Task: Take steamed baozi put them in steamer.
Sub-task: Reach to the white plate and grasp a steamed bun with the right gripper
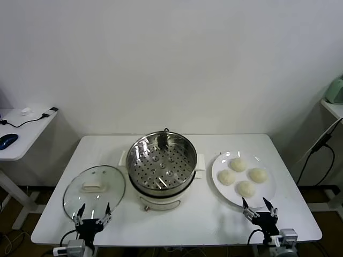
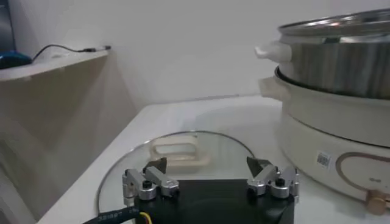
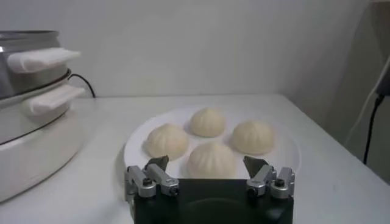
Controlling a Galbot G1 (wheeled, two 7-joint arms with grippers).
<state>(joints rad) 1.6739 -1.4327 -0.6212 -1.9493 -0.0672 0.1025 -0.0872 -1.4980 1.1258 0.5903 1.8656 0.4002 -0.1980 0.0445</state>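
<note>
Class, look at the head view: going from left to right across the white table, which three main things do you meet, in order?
Glass lid → steamer → white plate holding four steamed baozi.

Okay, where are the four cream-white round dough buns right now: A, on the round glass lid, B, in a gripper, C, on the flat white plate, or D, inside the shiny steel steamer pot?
C: all four cream-white round dough buns sit on the flat white plate, while the perforated tray of the shiny steel steamer pot holds nothing.
</note>
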